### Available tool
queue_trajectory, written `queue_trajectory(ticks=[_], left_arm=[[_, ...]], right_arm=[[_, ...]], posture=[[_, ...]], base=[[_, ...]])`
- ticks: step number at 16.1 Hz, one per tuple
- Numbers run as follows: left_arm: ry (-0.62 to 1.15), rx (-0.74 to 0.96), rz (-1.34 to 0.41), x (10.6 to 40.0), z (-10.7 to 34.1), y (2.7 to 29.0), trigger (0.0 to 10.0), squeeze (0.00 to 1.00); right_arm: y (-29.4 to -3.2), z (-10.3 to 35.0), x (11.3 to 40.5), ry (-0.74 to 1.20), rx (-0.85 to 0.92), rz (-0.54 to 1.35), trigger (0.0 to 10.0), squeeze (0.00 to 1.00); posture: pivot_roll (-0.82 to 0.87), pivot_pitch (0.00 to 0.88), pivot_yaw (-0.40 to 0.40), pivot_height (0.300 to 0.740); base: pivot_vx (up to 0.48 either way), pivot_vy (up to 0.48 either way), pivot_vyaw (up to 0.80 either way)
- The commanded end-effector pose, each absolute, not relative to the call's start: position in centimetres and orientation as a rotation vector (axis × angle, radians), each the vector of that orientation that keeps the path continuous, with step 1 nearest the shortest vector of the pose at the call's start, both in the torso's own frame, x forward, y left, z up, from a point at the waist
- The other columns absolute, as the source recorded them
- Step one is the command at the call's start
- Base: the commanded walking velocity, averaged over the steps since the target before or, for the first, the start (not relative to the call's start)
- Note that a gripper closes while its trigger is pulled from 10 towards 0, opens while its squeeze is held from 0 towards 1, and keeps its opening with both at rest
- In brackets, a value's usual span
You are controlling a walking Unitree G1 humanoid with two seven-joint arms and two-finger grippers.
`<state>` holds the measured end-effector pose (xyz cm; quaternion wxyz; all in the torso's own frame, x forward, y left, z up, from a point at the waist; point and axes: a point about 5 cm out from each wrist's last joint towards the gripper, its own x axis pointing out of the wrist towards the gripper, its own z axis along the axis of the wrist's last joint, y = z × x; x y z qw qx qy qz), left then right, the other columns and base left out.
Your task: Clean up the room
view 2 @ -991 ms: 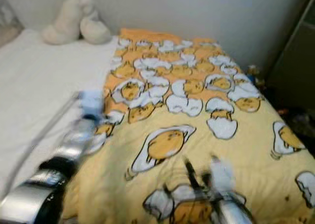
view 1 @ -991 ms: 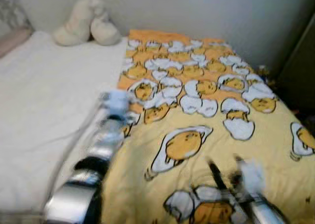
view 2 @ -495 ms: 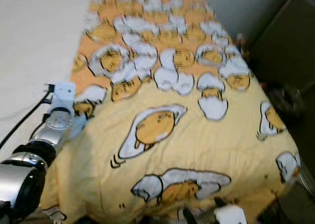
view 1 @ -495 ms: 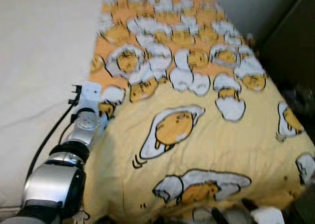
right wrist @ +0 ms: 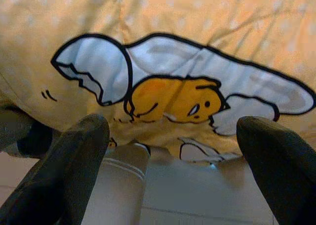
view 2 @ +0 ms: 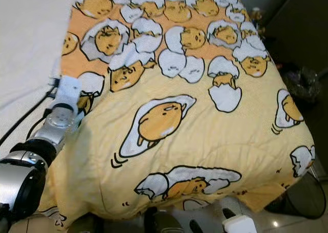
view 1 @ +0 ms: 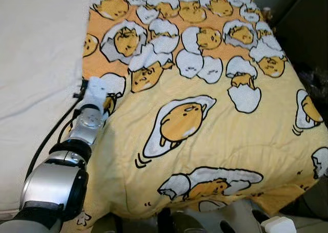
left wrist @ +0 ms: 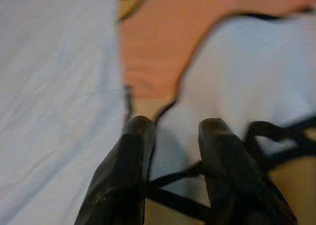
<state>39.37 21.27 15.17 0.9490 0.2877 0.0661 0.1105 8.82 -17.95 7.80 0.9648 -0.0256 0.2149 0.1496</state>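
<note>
A yellow blanket (view 1: pixel 205 115) printed with egg characters covers the right half of the bed and hangs over its foot end. My left arm (view 1: pixel 82 133) reaches along the blanket's left edge. In the left wrist view, my left gripper (left wrist: pixel 175 128) has its fingers (left wrist: pixel 138 141) apart, open over that edge where it meets the white sheet. My right gripper (right wrist: pixel 173 156) is open and holds nothing. It is low at the foot of the bed, facing the blanket's hanging hem (right wrist: pixel 173 101). Its fingertips (view 2: pixel 228 213) show below the hem.
A bare white sheet (view 1: pixel 36 64) covers the bed's left half. Dark furniture (view 1: pixel 307 23) stands to the right of the bed, with a dark bin or bag (view 2: pixel 302 82) on the floor beside it. Pale floor (view 2: pixel 287 224) lies below the bed's foot.
The camera has tilted down and the plush toy at the head of the bed has left the picture. My right gripper has dropped from above the blanket to below its hanging hem. My left gripper stays at the blanket's edge.
</note>
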Motion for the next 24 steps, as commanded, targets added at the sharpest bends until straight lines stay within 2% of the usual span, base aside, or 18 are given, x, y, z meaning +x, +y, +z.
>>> queue_trajectory(ticks=[1,2,3,7,9,14,20,21,22,24], left_arm=[[0.229,0.696,0.164,39.1,13.8,20.8,10.0,0.0],[0.386,0.739,0.137,38.2,11.9,22.0,10.0,0.0],[0.417,0.758,0.136,37.9,11.6,22.7,10.0,0.0],[0.441,0.681,0.268,37.3,12.3,26.0,10.0,0.0],[0.458,0.651,0.408,36.4,13.1,29.2,10.0,0.0],[0.445,0.821,0.642,34.0,15.7,35.5,10.0,0.0],[0.359,0.998,0.704,33.8,18.8,37.2,10.0,0.0],[0.278,0.951,0.715,34.4,20.2,36.9,10.0,0.0],[0.21,0.827,0.677,35.2,20.5,35.9,10.0,0.0],[0.141,0.716,0.588,36.1,20.0,34.1,10.0,0.0]], right_arm=[[-18.4,7.9,8.2,0.465,-0.052,0.282,10.0,0.0],[-18.3,7.8,8.2,0.47,-0.05,0.284,10.0,0.0],[-18.2,7.7,8.1,0.472,-0.047,0.287,10.0,0.0],[-18.0,7.6,8.0,0.485,-0.043,0.296,10.0,0.0],[-18.1,7.5,8.3,0.489,-0.046,0.3,10.0,0.0],[-18.5,7.5,8.8,0.484,-0.063,0.306,10.0,0.0],[-19.2,7.5,9.8,0.468,-0.097,0.311,10.0,0.0],[-19.3,7.3,10.2,0.461,-0.1,0.299,10.0,0.0],[-19.0,7.2,10.6,0.446,-0.095,0.293,10.0,0.0],[-18.6,7.1,11.0,0.426,-0.084,0.287,10.0,0.0]], posture=[[-0.26,0.375,-0.191,0.74],[-0.25,0.377,-0.19,0.74],[-0.25,0.376,-0.189,0.74],[-0.24,0.381,-0.194,0.74],[-0.23,0.377,-0.196,0.74],[-0.23,0.37,-0.2,0.74],[-0.23,0.353,-0.192,0.74],[-0.22,0.332,-0.173,0.74],[-0.21,0.319,-0.162,0.74],[-0.2,0.308,-0.153,0.74]], base=[[0.0,0.0,0.0],[0.0,0.0,0.0],[0.0,0.0,0.0],[0.0,0.0,0.0],[0.0,0.0,0.0],[0.0,0.0,0.0],[0.0,0.0,0.0],[0.0,0.0,0.0],[0.0,0.0,0.0],[0.0,0.0,0.0]])
